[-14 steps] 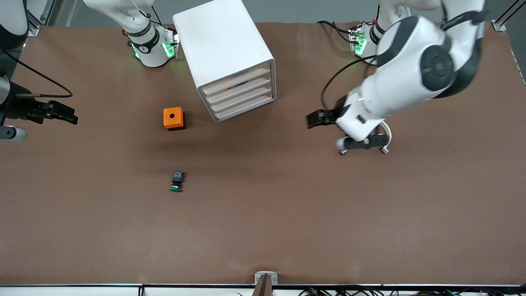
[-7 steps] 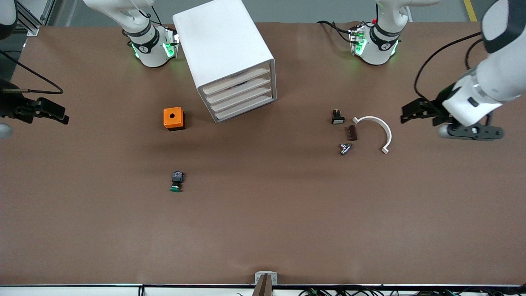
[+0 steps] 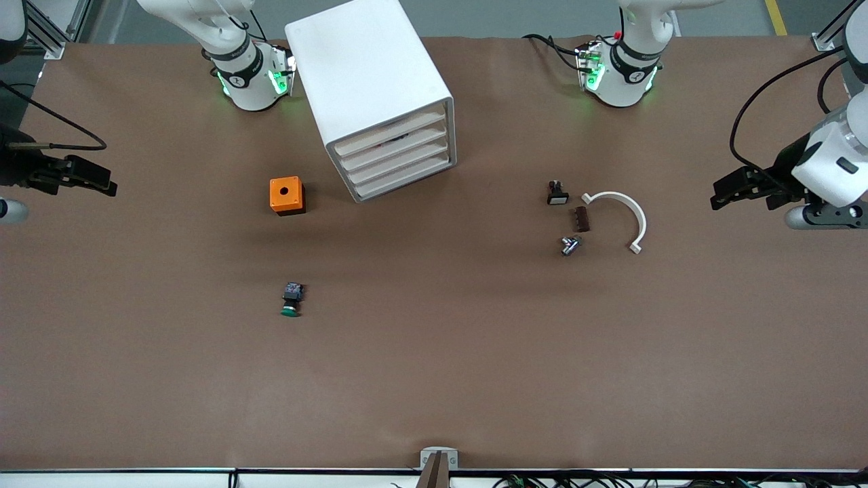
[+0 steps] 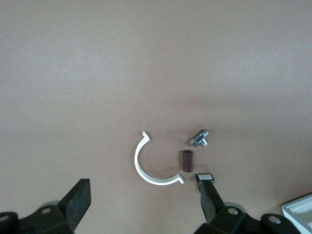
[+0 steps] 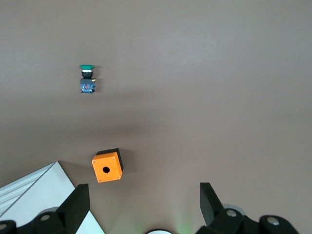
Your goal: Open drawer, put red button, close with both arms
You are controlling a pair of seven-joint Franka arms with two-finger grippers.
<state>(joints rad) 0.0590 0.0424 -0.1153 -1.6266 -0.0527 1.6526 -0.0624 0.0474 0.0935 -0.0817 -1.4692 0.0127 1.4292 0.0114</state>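
Observation:
The white cabinet (image 3: 369, 74) stands near the robots' bases, with its four cream drawer fronts all shut. The drawer (image 3: 393, 150), second from the top, is shut too. The red button is out of view. My left gripper (image 3: 729, 193) is open and empty over the table at the left arm's end, apart from everything; in the left wrist view (image 4: 145, 202) its fingers stand wide apart. My right gripper (image 3: 95, 179) is open and empty over the right arm's end of the table; it also shows in the right wrist view (image 5: 144, 201).
An orange box with a hole (image 3: 287, 195) stands beside the cabinet. A green-capped button (image 3: 291, 299) lies nearer the camera. Toward the left arm's end lie a white arc (image 3: 624, 213), a brown block (image 3: 581, 219), a metal piece (image 3: 569, 245) and a white-capped button (image 3: 557, 194).
My left arm has swung from over the small parts out to its end of the table, uncovering them. My right gripper has shifted slightly at its end.

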